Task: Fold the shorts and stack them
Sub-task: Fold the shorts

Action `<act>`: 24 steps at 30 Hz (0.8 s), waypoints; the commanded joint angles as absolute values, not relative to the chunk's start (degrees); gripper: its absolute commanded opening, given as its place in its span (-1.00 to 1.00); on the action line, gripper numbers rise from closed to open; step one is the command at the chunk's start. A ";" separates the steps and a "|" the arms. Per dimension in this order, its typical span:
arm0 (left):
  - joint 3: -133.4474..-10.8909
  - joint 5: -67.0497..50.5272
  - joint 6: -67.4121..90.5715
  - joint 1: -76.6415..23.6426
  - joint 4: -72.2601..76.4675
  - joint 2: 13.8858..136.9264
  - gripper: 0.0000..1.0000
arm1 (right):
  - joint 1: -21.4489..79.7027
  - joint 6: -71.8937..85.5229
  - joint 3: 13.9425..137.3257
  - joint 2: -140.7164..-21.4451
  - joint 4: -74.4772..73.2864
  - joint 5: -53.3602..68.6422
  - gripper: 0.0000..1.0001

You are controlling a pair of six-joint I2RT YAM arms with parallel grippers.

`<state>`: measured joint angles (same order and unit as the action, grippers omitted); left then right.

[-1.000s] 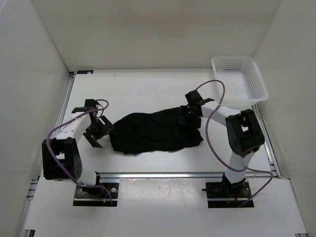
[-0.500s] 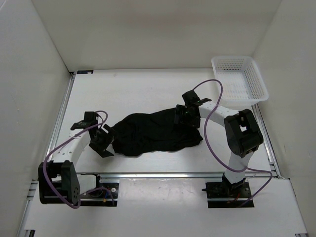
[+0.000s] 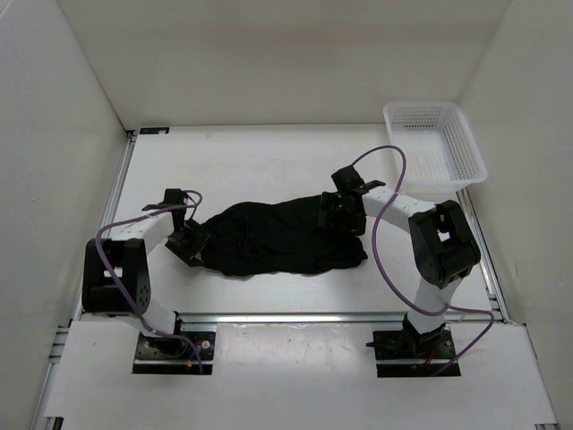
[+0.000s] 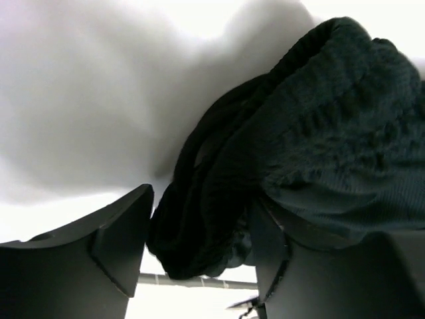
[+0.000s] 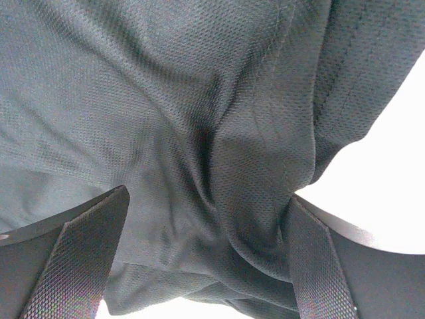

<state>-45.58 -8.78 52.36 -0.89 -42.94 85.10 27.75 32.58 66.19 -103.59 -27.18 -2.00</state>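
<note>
Shorts [image 3: 282, 237] sprawl on white table [image 3: 260, 161] between white walls, both fingers spread around cloth.

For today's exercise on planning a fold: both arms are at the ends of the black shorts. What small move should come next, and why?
Probably close both sets of fingers. The left gripper has the bunched edge of the shorts between its open fingers, and the right gripper likewise straddles a ridge of cloth. The shorts lie crumpled on the table, so gripping both ends seems needed before lifting and spreading them.
</note>
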 commanded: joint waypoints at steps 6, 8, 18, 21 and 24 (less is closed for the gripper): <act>-49.57 -5.72 53.26 -8.61 -39.64 92.90 0.08 | 27.42 32.43 64.60 -100.99 -30.59 -3.87 0.91; -49.57 -4.83 53.96 -8.61 -39.64 92.90 -0.23 | 27.42 32.43 65.12 -100.46 -30.59 -3.87 0.91; -67.13 17.20 48.17 -7.47 -54.82 92.89 -0.79 | 27.42 30.67 68.11 -94.05 -35.50 -4.39 0.97; -75.21 25.38 45.71 -7.47 -61.60 94.04 -0.79 | 27.42 29.45 69.69 -90.71 -37.17 -6.41 1.00; -82.25 31.71 43.25 -8.96 -65.91 94.04 -0.79 | 26.89 29.44 70.83 -86.94 -39.10 -8.25 1.00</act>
